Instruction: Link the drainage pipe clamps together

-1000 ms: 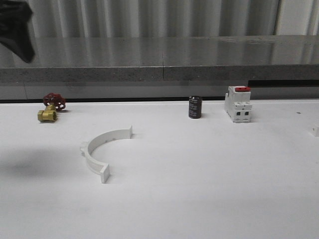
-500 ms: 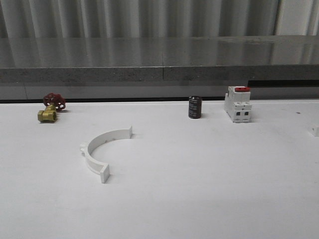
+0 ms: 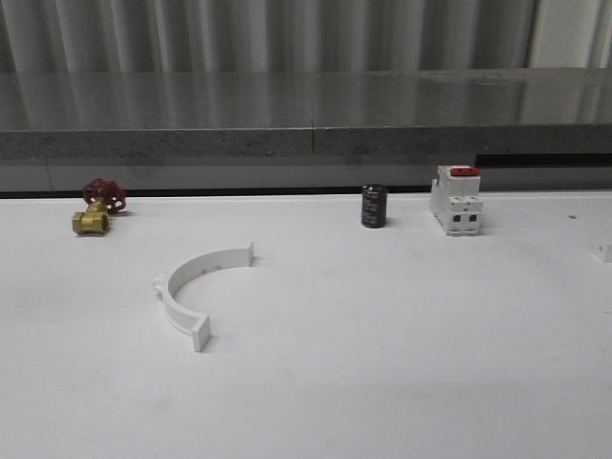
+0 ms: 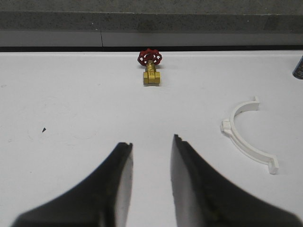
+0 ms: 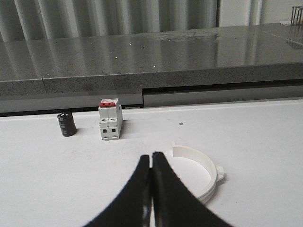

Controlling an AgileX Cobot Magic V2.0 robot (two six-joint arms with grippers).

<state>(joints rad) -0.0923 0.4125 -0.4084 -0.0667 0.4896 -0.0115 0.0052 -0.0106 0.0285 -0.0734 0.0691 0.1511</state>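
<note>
One clamp half (image 3: 191, 287) is lying flat on the white tabletop (image 3: 382, 363), left of centre, its open side facing the right edge, one tab end pointing toward the far edge and the other toward the near edge. Nothing is touching it; bare surface is showing all around it.

Second clamp half (image 5: 201, 172) is lying flat near the right edge, showing in the right wrist view just beside the fingers; in the front view just a small white bit (image 3: 604, 251) at the right edge of the frame is showing, possibly its tab, can't tell for sure. The two halves are sitting well apart.

Left gripper (image 4: 150, 142) is hovering above the tabletop with a moderate gap between its fingers, holding nothing. Right gripper (image 5: 151, 158) is sitting with fingers pressed together, nothing between them.

Other items along the far edge: brass valve (image 3: 93, 218) with red handwheel (image 3: 105, 194) toward the far-left corner, well apart from the left clamp half; black cylinder (image 3: 374, 207) standing upright past centre; white breaker (image 3: 456, 203) with red top standing just to its right, near but not touching. None of these is lying between the two halves; the stretch of tabletop between them is looking bare.
</note>
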